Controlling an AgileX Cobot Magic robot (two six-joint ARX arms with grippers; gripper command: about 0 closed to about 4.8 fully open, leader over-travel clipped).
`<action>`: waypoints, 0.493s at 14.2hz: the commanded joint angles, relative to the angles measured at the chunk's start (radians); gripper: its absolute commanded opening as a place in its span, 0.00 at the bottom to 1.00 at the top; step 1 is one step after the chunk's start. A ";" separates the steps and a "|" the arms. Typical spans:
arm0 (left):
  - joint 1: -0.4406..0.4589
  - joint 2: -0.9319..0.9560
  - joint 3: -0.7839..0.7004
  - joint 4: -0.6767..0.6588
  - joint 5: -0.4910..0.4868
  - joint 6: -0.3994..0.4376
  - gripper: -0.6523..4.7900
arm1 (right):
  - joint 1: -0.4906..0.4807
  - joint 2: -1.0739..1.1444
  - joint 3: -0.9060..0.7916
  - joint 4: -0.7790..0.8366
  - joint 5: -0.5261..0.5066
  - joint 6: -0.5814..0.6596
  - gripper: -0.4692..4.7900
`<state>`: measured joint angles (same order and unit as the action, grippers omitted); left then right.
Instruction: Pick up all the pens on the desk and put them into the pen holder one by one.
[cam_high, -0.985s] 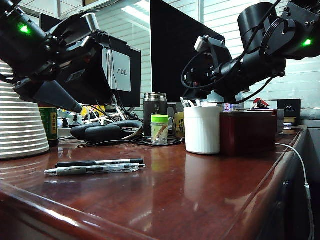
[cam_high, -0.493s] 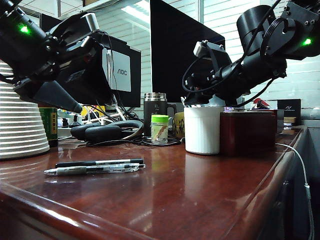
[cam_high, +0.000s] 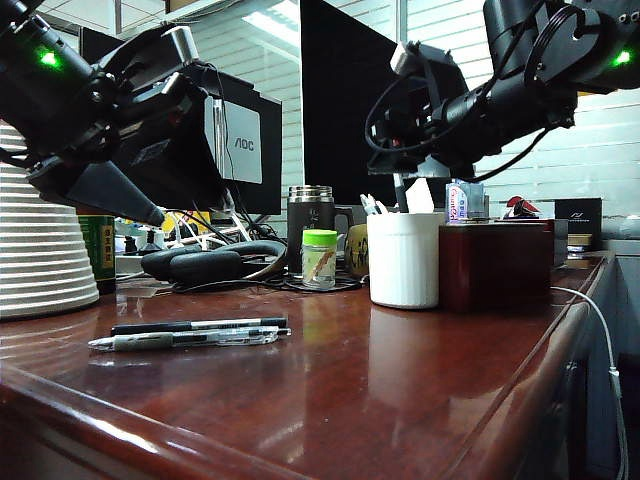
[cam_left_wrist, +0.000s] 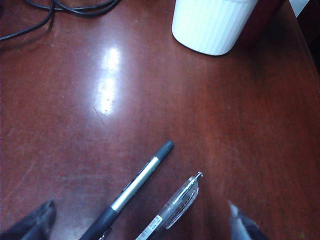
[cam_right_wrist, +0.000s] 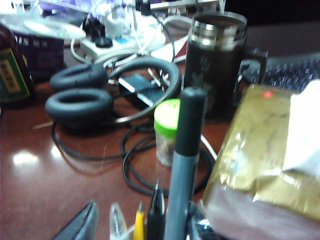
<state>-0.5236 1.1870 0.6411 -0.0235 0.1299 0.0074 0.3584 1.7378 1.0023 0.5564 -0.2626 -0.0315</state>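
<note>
Two pens lie side by side on the glossy reddish desk (cam_high: 400, 390), well in front of the ribbed white pen holder (cam_high: 404, 258): a black pen (cam_left_wrist: 135, 185) and a clear pen (cam_left_wrist: 172, 210), both cut off in the left wrist view. "AOC" reads on a monitor (cam_high: 243, 140). Left gripper (cam_left_wrist: 140, 220) hangs spread above them. Right gripper (cam_right_wrist: 142, 220) hovers over the pen holder; a grey pen (cam_right_wrist: 182, 165) stands between its blurred fingers, grip unclear.

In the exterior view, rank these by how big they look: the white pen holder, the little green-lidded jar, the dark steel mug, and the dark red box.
1. Dark red box
2. Pen holder
3. Steel mug, though the jar hides part of it
4. Green-lidded jar
The mug stands farther back, so it may really be closer to the pen holder's size.
</note>
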 joint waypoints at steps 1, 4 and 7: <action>-0.001 -0.001 0.003 0.002 0.005 0.003 1.00 | 0.001 0.018 -0.001 -0.094 0.002 -0.004 0.54; -0.001 -0.001 0.003 0.002 0.005 0.003 1.00 | 0.001 0.014 0.000 -0.040 -0.002 -0.008 0.54; -0.001 -0.001 0.003 0.002 0.005 0.003 1.00 | 0.001 -0.038 0.000 0.023 -0.002 -0.008 0.54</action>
<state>-0.5236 1.1870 0.6411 -0.0238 0.1303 0.0074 0.3584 1.6981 1.0016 0.5800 -0.2623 -0.0395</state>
